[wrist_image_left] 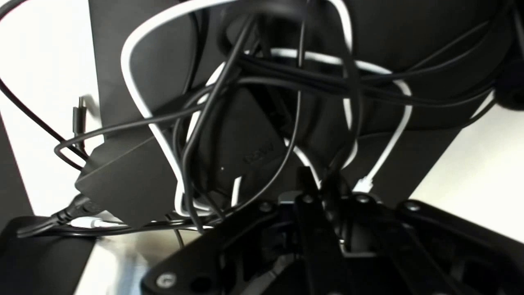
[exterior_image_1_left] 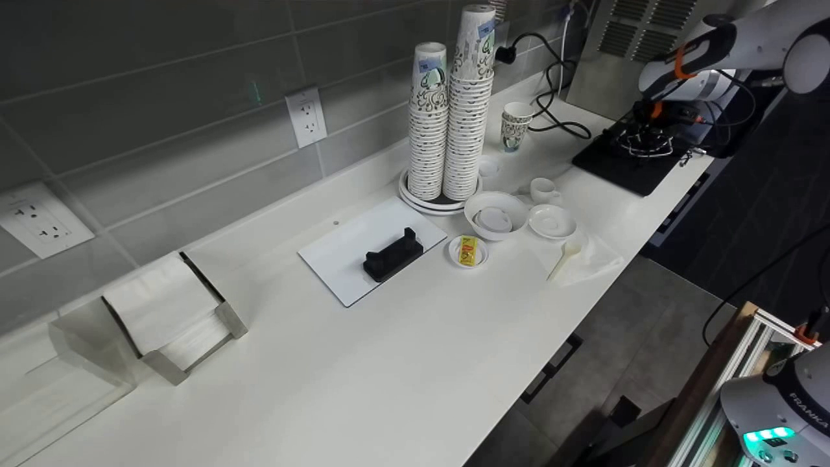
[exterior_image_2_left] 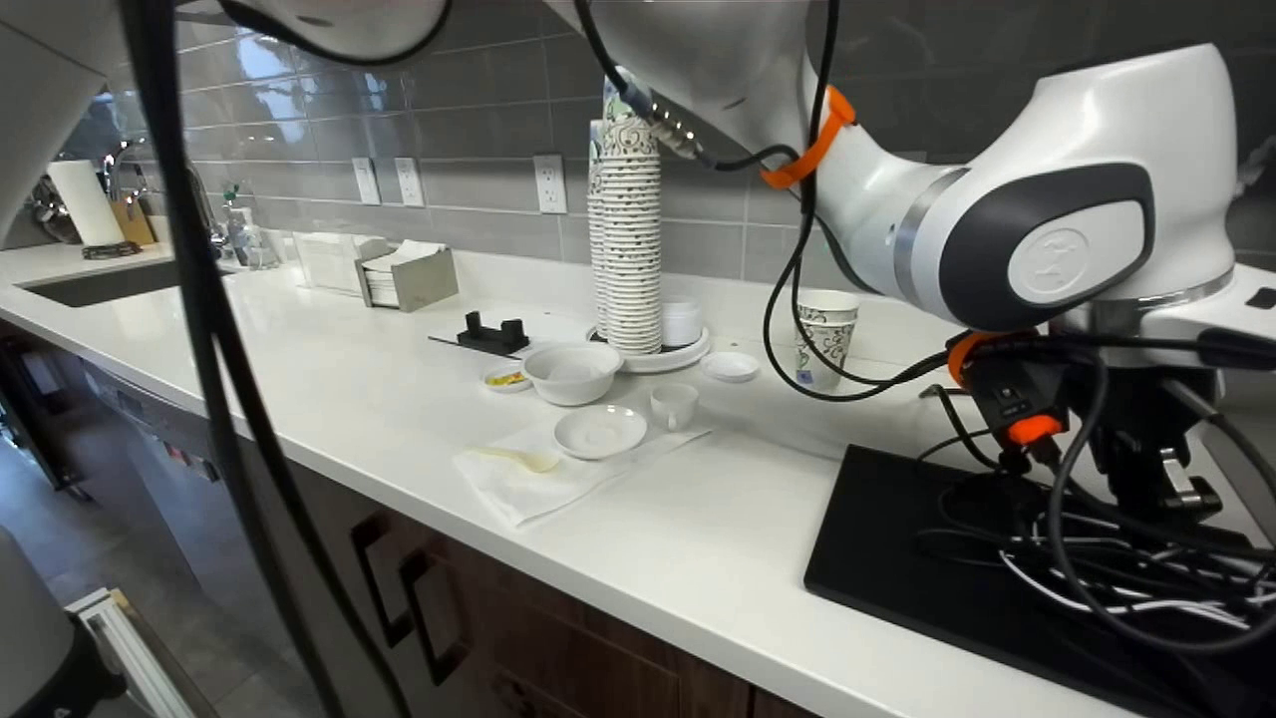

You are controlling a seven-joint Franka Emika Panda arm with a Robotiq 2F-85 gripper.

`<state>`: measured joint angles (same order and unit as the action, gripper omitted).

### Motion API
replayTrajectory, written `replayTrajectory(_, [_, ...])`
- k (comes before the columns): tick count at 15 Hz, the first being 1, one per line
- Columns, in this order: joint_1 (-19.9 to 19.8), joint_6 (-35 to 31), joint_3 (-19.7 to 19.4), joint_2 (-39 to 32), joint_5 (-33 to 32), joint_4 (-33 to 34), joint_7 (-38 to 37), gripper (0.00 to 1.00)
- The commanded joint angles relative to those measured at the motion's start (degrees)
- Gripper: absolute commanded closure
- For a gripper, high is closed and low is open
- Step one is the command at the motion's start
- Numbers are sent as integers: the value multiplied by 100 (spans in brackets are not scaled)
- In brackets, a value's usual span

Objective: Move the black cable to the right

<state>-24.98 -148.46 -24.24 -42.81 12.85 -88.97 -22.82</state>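
Note:
Several tangled black cables lie with white cables (wrist_image_left: 130, 78) and a dark power brick (wrist_image_left: 229, 143) on a black board (exterior_image_2_left: 872, 519), also seen in an exterior view (exterior_image_1_left: 603, 159). My gripper (wrist_image_left: 326, 180) points down into the pile, also in both exterior views (exterior_image_1_left: 650, 130) (exterior_image_2_left: 1161, 489). Its fingers are close together in the wrist view. A blurred black cable (wrist_image_left: 354, 94) runs down between them and appears pinched; its lower part is hidden by the fingers. Which ends belong to it cannot be told.
A black power cord (exterior_image_1_left: 561, 123) runs from the wall plug to the counter. Paper cups (exterior_image_1_left: 517, 126), tall cup stacks (exterior_image_1_left: 447, 143), a cup (exterior_image_1_left: 543, 190), a bowl (exterior_image_1_left: 496, 201) and a saucer (exterior_image_1_left: 551, 222) stand farther along. A metal panel (exterior_image_1_left: 596, 84) stands behind the board.

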Motion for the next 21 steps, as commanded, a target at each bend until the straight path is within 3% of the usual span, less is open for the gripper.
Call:
replayTrajectory(1, [440,238,-570,-196,-363,200,-1209,55])
replayTrajectory(3, [466,76,-491,49,-354,39,-1160,42])
replayTrajectory(7, [287,-663,26,743,-252,-372,-26,14])
replayTrajectory(9, [146,-692,363,1153,-195,-580,667,0])
replayTrajectory(15, [-328,-245,1427,2308,359,-1493,2678,0])
replayTrajectory(21, [-275,241,1936,3156,1239,-2473,4595,0])
